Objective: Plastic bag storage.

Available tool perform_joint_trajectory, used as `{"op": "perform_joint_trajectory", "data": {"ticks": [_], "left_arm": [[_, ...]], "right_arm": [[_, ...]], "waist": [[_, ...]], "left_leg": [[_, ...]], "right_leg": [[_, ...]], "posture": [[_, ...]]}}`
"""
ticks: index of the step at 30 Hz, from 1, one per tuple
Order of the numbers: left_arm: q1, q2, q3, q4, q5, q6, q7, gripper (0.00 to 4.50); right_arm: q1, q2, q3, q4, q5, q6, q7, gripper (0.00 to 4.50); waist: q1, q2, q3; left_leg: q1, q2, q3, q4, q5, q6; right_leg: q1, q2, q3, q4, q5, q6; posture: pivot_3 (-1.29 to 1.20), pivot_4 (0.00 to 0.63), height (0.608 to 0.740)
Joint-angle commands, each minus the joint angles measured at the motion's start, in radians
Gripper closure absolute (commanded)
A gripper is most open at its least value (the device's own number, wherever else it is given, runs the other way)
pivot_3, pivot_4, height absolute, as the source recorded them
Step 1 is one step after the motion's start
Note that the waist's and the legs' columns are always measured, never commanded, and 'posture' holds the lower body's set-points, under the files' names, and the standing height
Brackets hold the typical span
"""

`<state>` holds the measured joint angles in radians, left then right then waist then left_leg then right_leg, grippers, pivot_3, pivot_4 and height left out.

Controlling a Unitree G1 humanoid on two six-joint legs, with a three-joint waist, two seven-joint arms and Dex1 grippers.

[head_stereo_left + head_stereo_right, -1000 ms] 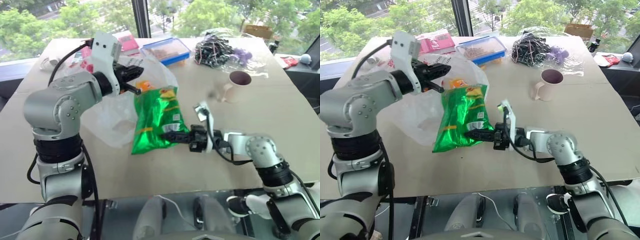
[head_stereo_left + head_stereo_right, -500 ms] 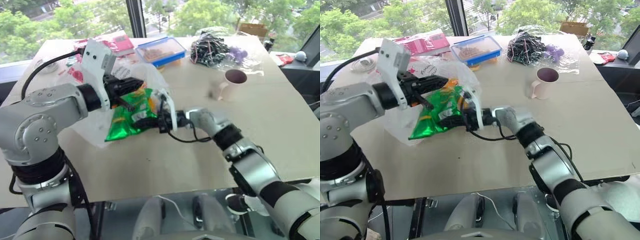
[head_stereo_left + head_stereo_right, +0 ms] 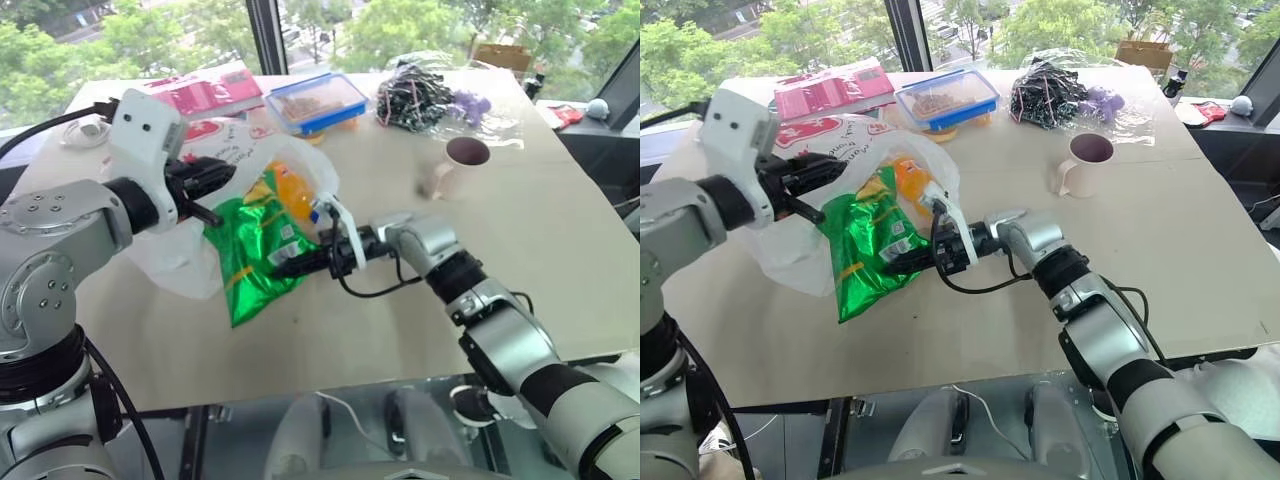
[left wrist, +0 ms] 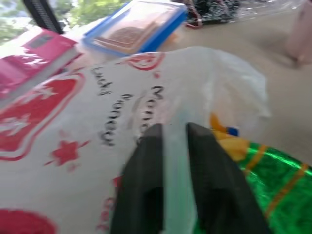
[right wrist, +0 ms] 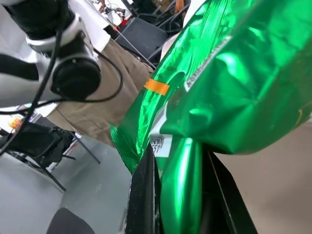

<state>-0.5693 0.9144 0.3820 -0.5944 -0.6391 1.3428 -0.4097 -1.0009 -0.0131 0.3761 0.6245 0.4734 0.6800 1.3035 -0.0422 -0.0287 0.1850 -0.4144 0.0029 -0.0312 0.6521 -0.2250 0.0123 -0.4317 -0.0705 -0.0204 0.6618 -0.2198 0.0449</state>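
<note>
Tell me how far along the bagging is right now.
Partly done: the green snack packet has its top end inside the plastic bag, with most of it outside. In hand: the right gripper is shut on the packet, and the left gripper has bag film between its fingers. Left: pushing the packet fully in.

One plastic bag (image 3: 830, 180), one green snack packet (image 3: 868, 250), one mug (image 3: 1084, 163), one blue-lidded box (image 3: 945, 98), one cable bundle (image 3: 1044, 94)

plastic bag (image 3: 190, 250) centre-left on surface (image 3: 400, 330) | snack packet (image 3: 255, 255) at its mouth, right | lidded box (image 3: 322, 100) top centre | cable bundle (image 3: 415, 95) right of box | mug (image 3: 462, 160) upper right
</note>
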Motion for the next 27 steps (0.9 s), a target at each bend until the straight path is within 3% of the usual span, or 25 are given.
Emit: {"op": "perform_joint_trajectory", "data": {"ticks": [1, 2, 6, 12, 18, 22, 27], "left_arm": [[0.018, 0.11, 0.044, -0.085, -0.004, -0.021, -0.053, 1.79], [0.038, 0.139, 0.059, -0.093, -0.007, -0.018, -0.072, 1.35], [0.145, 0.203, 0.064, -0.155, 0.008, -0.029, -0.099, 1.35], [0.304, 0.239, -0.133, -0.194, 0.198, -0.214, -0.02, 1.35], [0.276, 0.195, -0.304, -0.079, 0.396, -0.353, 0.091, 1.35], [0.25, 0.193, -0.354, 0.01, 0.51, -0.44, 0.117, 1.35], [0.27, 0.196, -0.361, 0.058, 0.591, -0.527, 0.089, 3.45]], "right_arm": [[-0.001, 0.028, -0.037, -0.002, -0.027, -0.048, -0.025, 4.5], [-0.002, 0.033, -0.046, 0.019, -0.037, -0.068, -0.034, 4.5], [-0.019, 0.053, -0.094, 0.103, -0.065, -0.129, -0.062, 4.5], [-0.021, 0.032, -0.129, 0.145, -0.117, -0.173, -0.072, 4.5], [0.013, -0.018, -0.13, 0.104, -0.15, -0.156, -0.056, 4.5], [0.026, -0.017, -0.137, 0.079, -0.152, -0.144, -0.066, 4.5], [0.031, -0.002, -0.141, 0.054, -0.147, -0.129, -0.072, 4.5]], "waist": [[0.001, 0.0, 0.0], [0.001, 0.0, 0.0], [0.001, 0.001, 0.0], [0.005, 0.001, 0.001], [0.006, 0.001, 0.001], [0.001, 0.001, 0.001], [0.002, 0.001, 0.001]], "left_leg": [[0.0, 0.0, 0.0, 0.0, 0.0, 0.0], [0.0, 0.0, 0.0, 0.0, 0.0, 0.0], [0.0, 0.0, 0.001, -0.001, 0.0, 0.0], [0.0, 0.0, 0.001, -0.001, 0.0, 0.0], [0.001, 0.0, 0.001, -0.002, 0.0, 0.0], [0.0, 0.0, 0.002, -0.002, -0.001, 0.0], [0.0, 0.0, 0.004, -0.002, -0.001, 0.0]], "right_leg": [[0.0, 0.0, 0.0, 0.0, 0.0, 0.0], [0.0, 0.0, 0.0, 0.0, 0.0, 0.0], [0.0, 0.0, 0.001, 0.0, 0.0, 0.0], [0.0, 0.0, 0.001, -0.001, 0.0, 0.0], [-0.001, 0.0, 0.001, 0.0, 0.0, 0.0], [-0.001, 0.0, 0.001, -0.001, 0.0, 0.0], [-0.002, 0.0, 0.003, 0.0, 0.0, 0.0]], "posture": [[0.0, 0.15, 0.74], [0.0, 0.15, 0.74], [0.0, 0.15, 0.74], [0.0, 0.15, 0.74], [0.0, 0.15, 0.74], [0.0, 0.15, 0.74], [0.0, 0.15, 0.74]]}}
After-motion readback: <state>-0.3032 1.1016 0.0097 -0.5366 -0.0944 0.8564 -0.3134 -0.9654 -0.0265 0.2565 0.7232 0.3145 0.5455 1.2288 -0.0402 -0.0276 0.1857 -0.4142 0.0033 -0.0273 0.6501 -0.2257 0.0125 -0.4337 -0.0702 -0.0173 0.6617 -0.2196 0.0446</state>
